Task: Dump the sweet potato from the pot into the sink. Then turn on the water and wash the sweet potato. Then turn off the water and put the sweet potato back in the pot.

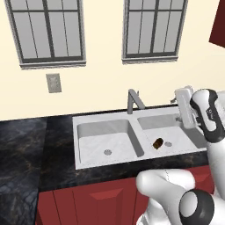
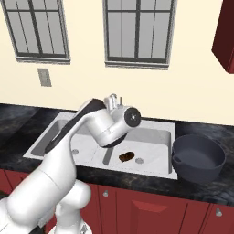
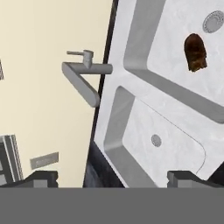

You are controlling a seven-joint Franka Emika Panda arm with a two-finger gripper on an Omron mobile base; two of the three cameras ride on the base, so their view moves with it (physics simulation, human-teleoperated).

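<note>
Since the sweet potato (image 1: 158,143) already lies in the right basin of the sink (image 1: 92,121), beside that basin's drain, the dump looks done and the step in hand is judged to be turning on the water.

End effector (image 3: 113,177): hangs above the sink with nothing between the fingers. In the hand view the two tips sit far apart at the bottom edge, so it reads as wide.

Faucet (image 3: 83,76): ahead of the end effector and off toward the back wall, at the rear edge of the sink. Its spout angles out over the divider between the basins. A small lever rises from the base.

Potato: ahead and to the far side of the end effector in the hand view, clear of the fingers.

Pot (image 2: 198,157): on the desk, just right of the sink, upright, apparently empty, well off to the end effector's side.

To do it well, by my reckoning:
- Bring the tips to the lever, not the spout.
- Approach from the sink side, keeping the wrist off the wall.
- Narrow the fingers first or push with one tip; the lever is slim.
- Check which basin the spout covers. It may need swinging over the potato.
</note>
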